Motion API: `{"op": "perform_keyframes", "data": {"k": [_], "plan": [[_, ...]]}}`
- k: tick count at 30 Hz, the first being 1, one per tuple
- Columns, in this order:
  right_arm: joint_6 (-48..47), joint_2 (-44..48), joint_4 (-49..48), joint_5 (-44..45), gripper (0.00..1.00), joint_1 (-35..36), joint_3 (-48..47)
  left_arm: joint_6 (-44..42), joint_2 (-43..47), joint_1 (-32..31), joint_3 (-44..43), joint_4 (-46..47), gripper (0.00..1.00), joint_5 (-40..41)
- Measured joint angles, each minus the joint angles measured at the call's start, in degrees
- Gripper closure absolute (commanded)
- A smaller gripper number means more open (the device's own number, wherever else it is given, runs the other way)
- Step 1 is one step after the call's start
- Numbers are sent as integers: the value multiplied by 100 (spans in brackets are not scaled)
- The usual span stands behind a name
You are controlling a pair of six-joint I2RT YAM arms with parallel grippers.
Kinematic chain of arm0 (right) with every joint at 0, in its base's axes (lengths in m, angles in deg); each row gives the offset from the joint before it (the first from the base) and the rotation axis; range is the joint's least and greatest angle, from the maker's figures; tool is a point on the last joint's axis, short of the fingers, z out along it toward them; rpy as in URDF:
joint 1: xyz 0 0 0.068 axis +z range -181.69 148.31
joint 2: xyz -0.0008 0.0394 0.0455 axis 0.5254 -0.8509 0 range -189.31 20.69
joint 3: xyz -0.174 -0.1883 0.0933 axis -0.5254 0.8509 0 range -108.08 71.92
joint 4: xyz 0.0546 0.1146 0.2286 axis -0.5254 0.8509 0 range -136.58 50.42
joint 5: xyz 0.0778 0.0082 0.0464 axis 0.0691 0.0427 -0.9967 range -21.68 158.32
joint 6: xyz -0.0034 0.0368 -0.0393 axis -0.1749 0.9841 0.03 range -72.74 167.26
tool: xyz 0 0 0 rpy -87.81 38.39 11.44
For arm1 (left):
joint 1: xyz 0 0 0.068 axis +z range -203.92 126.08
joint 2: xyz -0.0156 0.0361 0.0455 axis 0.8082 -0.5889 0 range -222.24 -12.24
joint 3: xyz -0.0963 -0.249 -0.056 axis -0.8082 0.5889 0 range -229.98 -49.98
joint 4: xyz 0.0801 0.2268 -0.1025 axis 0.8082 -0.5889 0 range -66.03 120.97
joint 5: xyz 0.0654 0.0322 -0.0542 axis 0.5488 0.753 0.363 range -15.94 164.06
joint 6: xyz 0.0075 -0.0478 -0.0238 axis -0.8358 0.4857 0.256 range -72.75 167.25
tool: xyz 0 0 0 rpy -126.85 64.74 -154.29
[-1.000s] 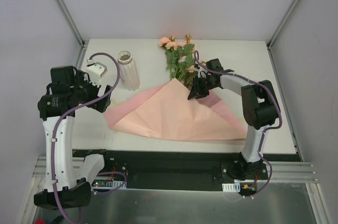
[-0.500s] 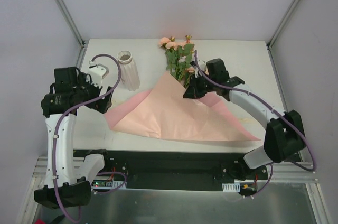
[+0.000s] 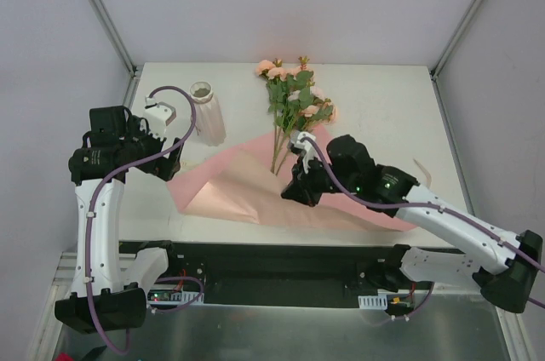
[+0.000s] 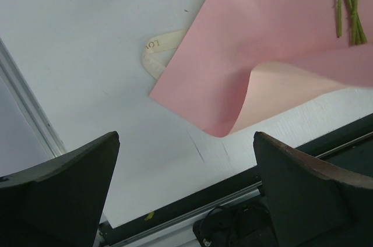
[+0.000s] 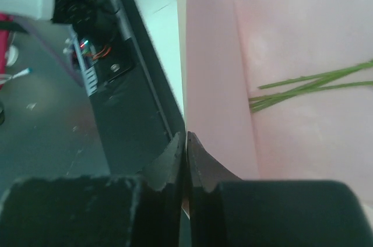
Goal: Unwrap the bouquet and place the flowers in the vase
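The bouquet's pink wrapping paper (image 3: 230, 191) lies spread on the table, its near-right part folded over. The flowers (image 3: 294, 93) lie at the back, their green stems (image 5: 315, 87) bare on the sheet. My right gripper (image 5: 186, 142) is shut on the edge of the paper (image 5: 215, 84), high over the sheet's near side at the right gripper (image 3: 295, 191) in the top view. The white ribbed vase (image 3: 207, 111) stands upright at the back left. My left gripper (image 4: 186, 183) hangs open above the sheet's curled left corner (image 4: 233, 124), holding nothing.
A cream ribbon (image 4: 158, 55) pokes out from under the paper's left edge. A thin cream strip (image 3: 421, 171) lies right of the sheet. The table's black front rail (image 4: 280, 159) runs close below the paper. White walls enclose the back and sides.
The right gripper closed on the paper by the flowers and drew it toward the near edge, folding the flap back and uncovering the stems. The left arm barely shifted.
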State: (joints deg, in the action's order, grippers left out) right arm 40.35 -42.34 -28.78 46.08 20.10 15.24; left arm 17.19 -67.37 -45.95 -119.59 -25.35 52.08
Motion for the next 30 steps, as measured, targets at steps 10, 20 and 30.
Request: {"op": "perform_keyframes", "data": {"k": [10,20,30], "plan": [[501,697,538,876,80,2240,345,0,-63,0,-2,17,1,-4],[1370,697,1215,1357,25,3257,348,-59,-330,0,-177,66,1,-4],[1403,986,2542,1797,1,3287,-1250,-105,-334,0,-184,101,1,-7]]}}
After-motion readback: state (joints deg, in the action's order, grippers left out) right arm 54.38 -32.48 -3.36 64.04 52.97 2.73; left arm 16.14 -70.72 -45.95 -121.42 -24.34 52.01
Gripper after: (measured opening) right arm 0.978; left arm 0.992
